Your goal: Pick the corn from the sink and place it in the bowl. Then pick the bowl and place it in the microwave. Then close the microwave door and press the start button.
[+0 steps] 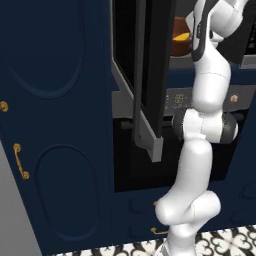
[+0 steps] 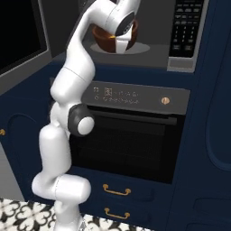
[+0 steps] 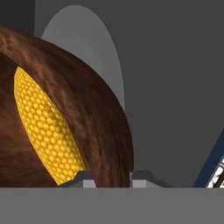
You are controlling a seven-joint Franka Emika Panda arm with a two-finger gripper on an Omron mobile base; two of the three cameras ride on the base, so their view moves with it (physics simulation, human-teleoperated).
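Gripper [image 3: 109, 177] pinched shut on the bowl [image 3: 96, 127] rim, corn [image 3: 46, 127] inside; keep level, lower onto the microwave [image 2: 153, 54] turntable [image 3: 87, 48], then release

One bowl [image 2: 110, 38], and one corn [image 3: 46, 127] in it. One microwave [image 2: 155, 34] with one microwave door [image 1: 145, 75]. One oven [image 2: 135, 135] with one knob [image 2: 165, 101]. Two gold drawer handles [image 2: 116, 191] below the oven. One round grey plate [image 2: 135, 48] under the bowl
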